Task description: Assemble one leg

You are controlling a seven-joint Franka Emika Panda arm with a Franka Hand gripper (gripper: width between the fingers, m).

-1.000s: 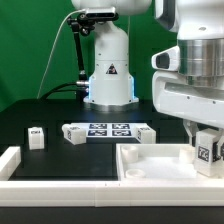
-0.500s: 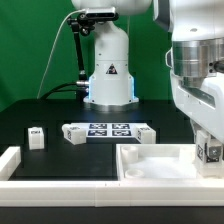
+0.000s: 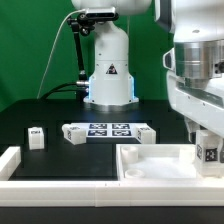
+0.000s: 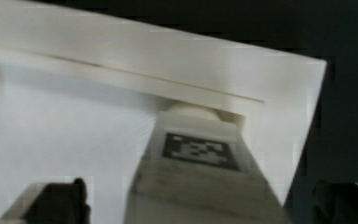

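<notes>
Wrist view: end effector (image 4: pixel 202 203) released, leg (image 4: pixel 202 150) upright between its fingers (image 4: pixel 59 200), apparently seated in tray (image 4: pixel 69 120) corner; tightening probably left.

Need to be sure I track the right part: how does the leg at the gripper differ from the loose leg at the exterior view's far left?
The leg at the gripper sits between the fingers of the gripper, against the white tray-like piece. The loose leg stands alone on the black table, apart from the marker board. The fingers do not clamp the leg at the gripper. Nothing touches the loose leg. Both are small white tagged posts.
</notes>
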